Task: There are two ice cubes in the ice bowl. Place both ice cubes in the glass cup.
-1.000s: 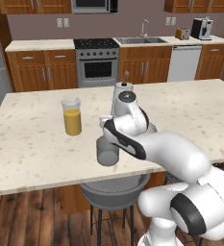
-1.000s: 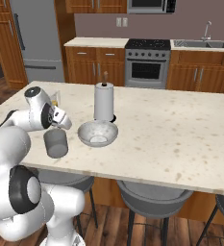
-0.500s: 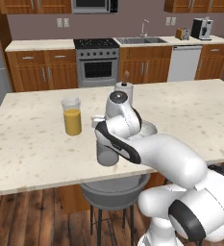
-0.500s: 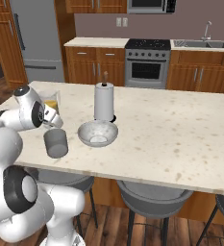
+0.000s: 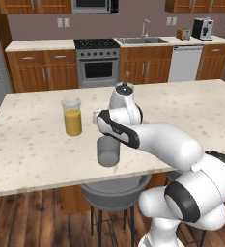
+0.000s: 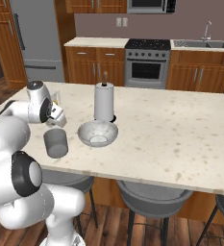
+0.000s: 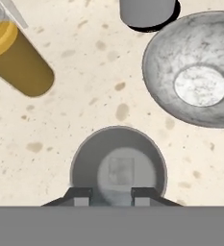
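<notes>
Kitchen island counter (image 5: 32,144) | gripper (image 7: 111,194) over grey cup (image 7: 118,166), tips a cube's width apart, see-through ice cube held | one pale cube (image 7: 121,171) down in cup | bowl (image 7: 200,77) looks empty | second cube between fingertips, probably check before retreating.

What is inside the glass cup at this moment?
In the hand view, one pale ice cube lies on the bottom of the glass cup. The gripper's fingertips cover the cup's near edge, and the second cube is held between them.
</notes>
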You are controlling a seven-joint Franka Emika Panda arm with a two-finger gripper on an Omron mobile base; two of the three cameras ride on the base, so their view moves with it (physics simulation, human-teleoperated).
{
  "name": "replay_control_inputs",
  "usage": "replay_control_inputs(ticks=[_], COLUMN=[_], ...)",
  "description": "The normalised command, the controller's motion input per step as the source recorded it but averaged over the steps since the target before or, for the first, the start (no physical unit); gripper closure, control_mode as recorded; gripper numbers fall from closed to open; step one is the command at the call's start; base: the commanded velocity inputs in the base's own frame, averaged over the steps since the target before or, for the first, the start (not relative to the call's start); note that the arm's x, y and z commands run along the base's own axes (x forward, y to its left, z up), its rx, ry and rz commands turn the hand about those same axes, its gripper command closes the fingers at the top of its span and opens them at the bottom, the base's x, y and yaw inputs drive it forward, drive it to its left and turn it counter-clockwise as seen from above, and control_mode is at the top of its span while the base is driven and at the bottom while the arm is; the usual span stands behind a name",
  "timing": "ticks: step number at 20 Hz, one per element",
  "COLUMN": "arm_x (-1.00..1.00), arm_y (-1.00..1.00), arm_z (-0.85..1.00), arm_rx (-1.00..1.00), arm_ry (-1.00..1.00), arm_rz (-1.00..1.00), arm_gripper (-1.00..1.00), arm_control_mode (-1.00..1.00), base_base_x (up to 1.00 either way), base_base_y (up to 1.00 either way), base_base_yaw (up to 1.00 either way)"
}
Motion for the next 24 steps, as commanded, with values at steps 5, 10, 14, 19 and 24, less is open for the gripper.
replay_control_inputs(ticks=[5, 10, 14, 19, 24], arm_x=[0.05, 0.01, 0.00, 0.00, 0.00], arm_y=[0.23, 0.20, 0.07, 0.00, -0.13], arm_z=[-0.22, -0.18, -0.11, -0.13, -0.13], arm_rx=[-0.07, -0.03, 0.00, 0.00, 0.00], arm_ry=[0.04, 0.03, 0.00, 0.00, 0.00], arm_rz=[0.00, 0.00, 0.00, 0.00, 0.02], arm_gripper=[1.00, 1.00, 1.00, 1.00, 1.00], arm_control_mode=[-1.00, -1.00, -1.00, -1.00, -1.00], base_base_x=[0.00, 0.00, 0.00, 0.00, 0.00], base_base_y=[0.00, 0.00, 0.00, 0.00, 0.00], base_base_yaw=[0.00, 0.00, 0.00, 0.00, 0.00])
